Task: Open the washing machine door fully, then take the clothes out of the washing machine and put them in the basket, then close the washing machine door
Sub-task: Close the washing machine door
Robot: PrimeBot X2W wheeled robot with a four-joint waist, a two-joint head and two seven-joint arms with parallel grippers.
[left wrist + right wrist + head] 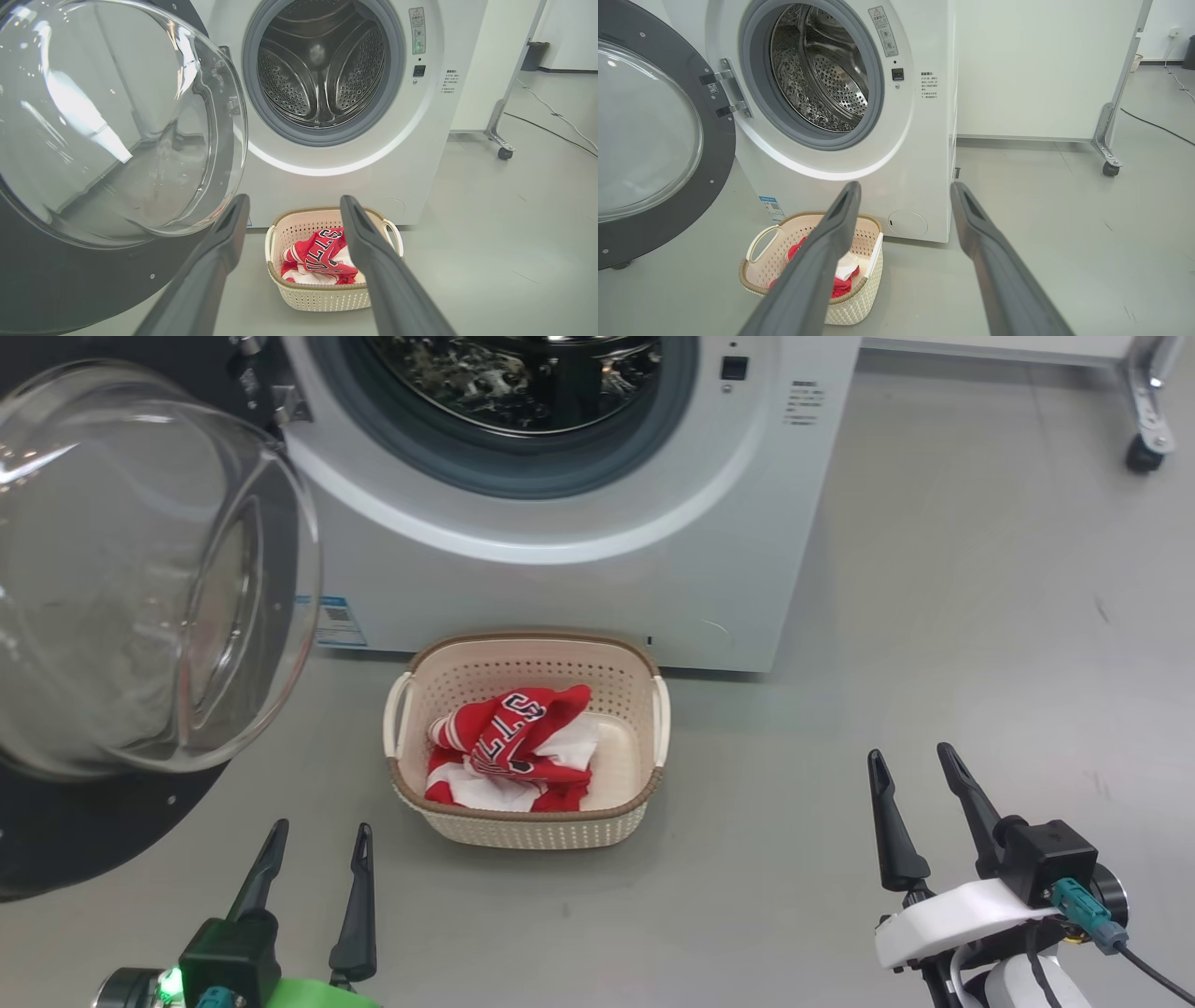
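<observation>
1. The washing machine door (140, 588) is hanging swung wide to the left of the washing machine (579, 579). This is leaving the round opening clear for reaching in.
2. The drum (322, 65) is looking empty, with no cloth showing in it.
3. The basket (532, 831) is sitting on the floor (934, 663) just in front of the machine, under the opening. I judge this is so anything pulled out travels a short way.
4. The clothes (509, 747) are lying bunched inside the basket, red over white cloth. They are sitting below the rim with nothing hanging over.
5. The left end effector (320, 824) is hovering low with its fingers spread apart, gripping nothing. It is on the near side of the basket and a bit to its left, not touching it. The clothes are lying ahead of it and to its right.
6. The right end effector (910, 751) is also hovering spread and empty. It is well apart from the basket, off to its right.
7. Judging by this, the unloading is looking done and closing the door is what is remaining. The door is sitting nearer the left end effector, so that one seems better placed to push it.
</observation>
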